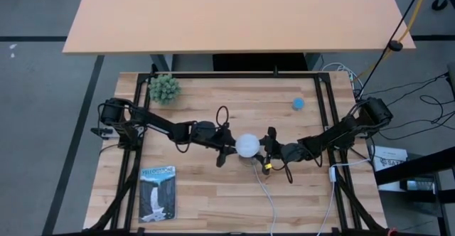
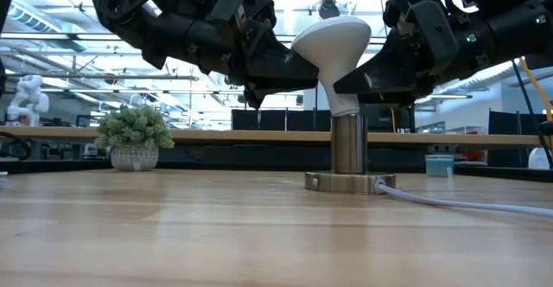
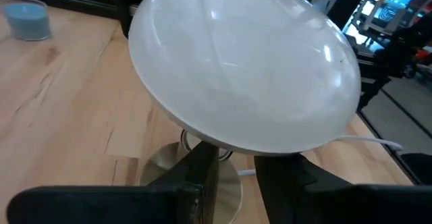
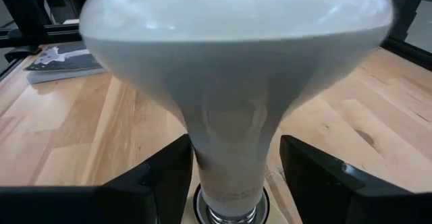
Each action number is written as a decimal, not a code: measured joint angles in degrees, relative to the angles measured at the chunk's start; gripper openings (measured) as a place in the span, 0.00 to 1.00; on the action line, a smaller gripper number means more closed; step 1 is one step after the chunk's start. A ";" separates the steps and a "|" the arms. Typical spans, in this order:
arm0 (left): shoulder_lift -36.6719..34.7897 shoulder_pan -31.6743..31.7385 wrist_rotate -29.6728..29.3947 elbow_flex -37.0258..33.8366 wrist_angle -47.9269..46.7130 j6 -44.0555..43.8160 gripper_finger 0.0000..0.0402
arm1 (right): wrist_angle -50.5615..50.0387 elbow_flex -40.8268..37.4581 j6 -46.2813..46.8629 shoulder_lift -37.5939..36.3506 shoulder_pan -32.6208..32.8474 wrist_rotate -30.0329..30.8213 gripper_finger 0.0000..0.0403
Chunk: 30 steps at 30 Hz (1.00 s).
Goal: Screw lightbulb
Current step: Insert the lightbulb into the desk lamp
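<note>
We record, nearest in the low view, bare wooden tabletop and a white cord trailing from the socket base. The metal socket stands upright at mid-table. The lightbulb sits in it, narrow end down, dome tilted. The left gripper is nearly closed at the lightbulb's left side, fingers under the dome's edge. The right gripper sits opposite, its fingers spread wide around the neck with a gap on each side, holding nothing. Beyond we list a potted plant, a small blue object, and a booklet along the high view's lower left.
</note>
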 joint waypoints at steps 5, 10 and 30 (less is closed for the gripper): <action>0.00 0.33 -0.04 2.89 -1.96 1.18 0.24 | -0.10 0.00 -0.02 0.00 -0.02 -0.42 0.53; -0.02 1.79 -1.53 4.20 -8.96 2.01 0.24 | -0.15 0.00 -0.02 0.00 -0.02 -0.59 0.53; -0.02 1.66 5.37 4.20 -9.44 2.19 0.24 | -1.78 0.00 -0.40 0.02 0.28 -1.87 0.53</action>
